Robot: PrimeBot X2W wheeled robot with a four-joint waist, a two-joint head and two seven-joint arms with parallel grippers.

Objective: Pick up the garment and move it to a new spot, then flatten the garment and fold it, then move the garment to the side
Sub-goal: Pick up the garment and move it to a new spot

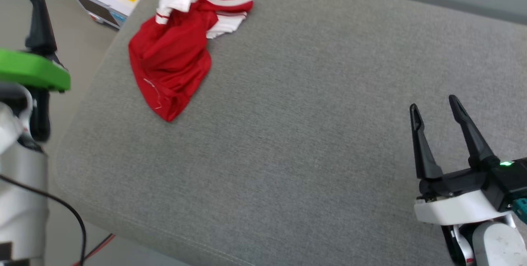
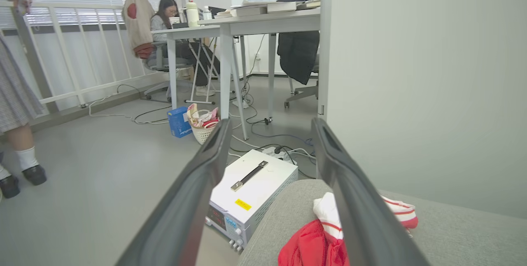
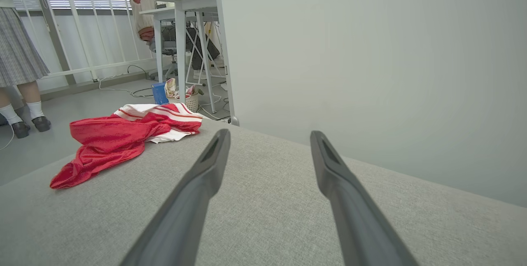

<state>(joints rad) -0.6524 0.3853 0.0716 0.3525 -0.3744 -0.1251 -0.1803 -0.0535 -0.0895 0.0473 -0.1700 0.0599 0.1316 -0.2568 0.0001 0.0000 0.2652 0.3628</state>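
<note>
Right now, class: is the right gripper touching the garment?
Apart. The head view shows the right gripper open at the lower right, with a broad stretch of grey cushion between it and the crumpled garment.

Red, white-striped garment (image 1: 169, 58); grey cushion (image 1: 313, 105)

Grey upholstered seat (image 1: 313, 134). White power supply (image 2: 251, 194) on the floor just beside its corner. Farther off, white basket (image 2: 203, 133) next to a blue box (image 2: 178, 122), near white desks (image 2: 255, 21); seated person (image 2: 162, 19) at the desks, standing person (image 3: 18, 52) by the railing (image 2: 82, 43).
</note>
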